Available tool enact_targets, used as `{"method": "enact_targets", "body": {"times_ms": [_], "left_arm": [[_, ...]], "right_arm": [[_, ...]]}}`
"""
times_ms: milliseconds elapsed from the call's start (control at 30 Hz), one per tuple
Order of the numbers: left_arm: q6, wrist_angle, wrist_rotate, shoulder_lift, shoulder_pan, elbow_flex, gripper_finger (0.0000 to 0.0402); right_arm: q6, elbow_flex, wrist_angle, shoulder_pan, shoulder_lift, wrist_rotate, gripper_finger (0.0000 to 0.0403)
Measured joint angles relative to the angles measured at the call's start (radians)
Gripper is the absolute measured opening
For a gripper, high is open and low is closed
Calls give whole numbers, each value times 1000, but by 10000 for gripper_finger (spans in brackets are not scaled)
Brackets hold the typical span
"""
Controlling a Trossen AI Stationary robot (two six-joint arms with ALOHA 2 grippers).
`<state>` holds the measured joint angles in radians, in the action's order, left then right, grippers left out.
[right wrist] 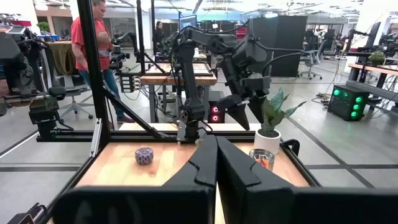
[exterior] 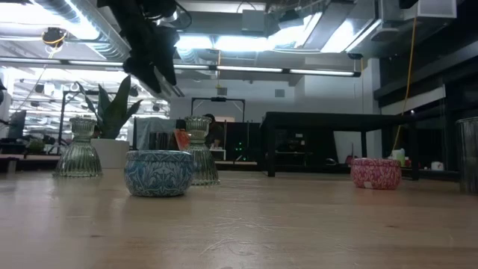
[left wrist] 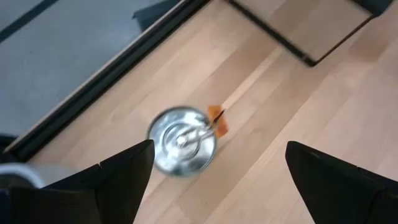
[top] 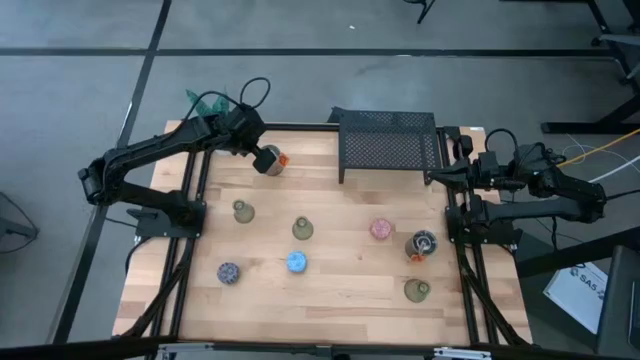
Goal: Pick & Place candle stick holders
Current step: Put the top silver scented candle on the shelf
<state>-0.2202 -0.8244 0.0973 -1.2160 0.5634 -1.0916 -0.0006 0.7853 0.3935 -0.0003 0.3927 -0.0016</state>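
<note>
Several small round candle stick holders stand on their bases on the wooden table [top: 340, 310]. A silvery one with an orange accent [top: 271, 160] [left wrist: 182, 142] stands at the far left. My left gripper [top: 255, 150] [left wrist: 219, 149] hangs open above it, slanting down, one finger to each side and clear of it. Also on the table are a second silvery one [top: 423, 244], three olive-green glass ones [top: 241, 211] [top: 302, 229] [top: 417, 290], a blue one [top: 296, 262], a pink one [top: 381, 229] and a purple-speckled one [top: 229, 272]. My right gripper [right wrist: 216, 155] waits shut at the table's right edge.
A black mesh rack [top: 388, 145] stands at the table's far edge, right of the silvery holder. A potted green plant [right wrist: 270, 124] stands on the table's far left corner, near my left arm. Dark frame rails [top: 190, 240] run along both sides. People stand in the room beyond.
</note>
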Motion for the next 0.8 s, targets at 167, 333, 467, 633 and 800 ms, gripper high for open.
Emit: {"method": "enact_targets", "body": {"times_ms": [167,333,467,633,800], "left_arm": [[-27,-18,16,0,4,0,361],[-29,-49,2,0,4,0,361],[-39,-53,1,-11,4,20,361],[-44,-56,-11,-56,4,39,361],[-59,-55,-11,-121,4,40,361]], "right_arm": [[0,0,0,0,0,0,7],[0,0,0,0,0,0,7],[0,0,0,0,0,0,7],[0,0,0,0,0,0,7],[0,0,0,0,0,0,7]]}}
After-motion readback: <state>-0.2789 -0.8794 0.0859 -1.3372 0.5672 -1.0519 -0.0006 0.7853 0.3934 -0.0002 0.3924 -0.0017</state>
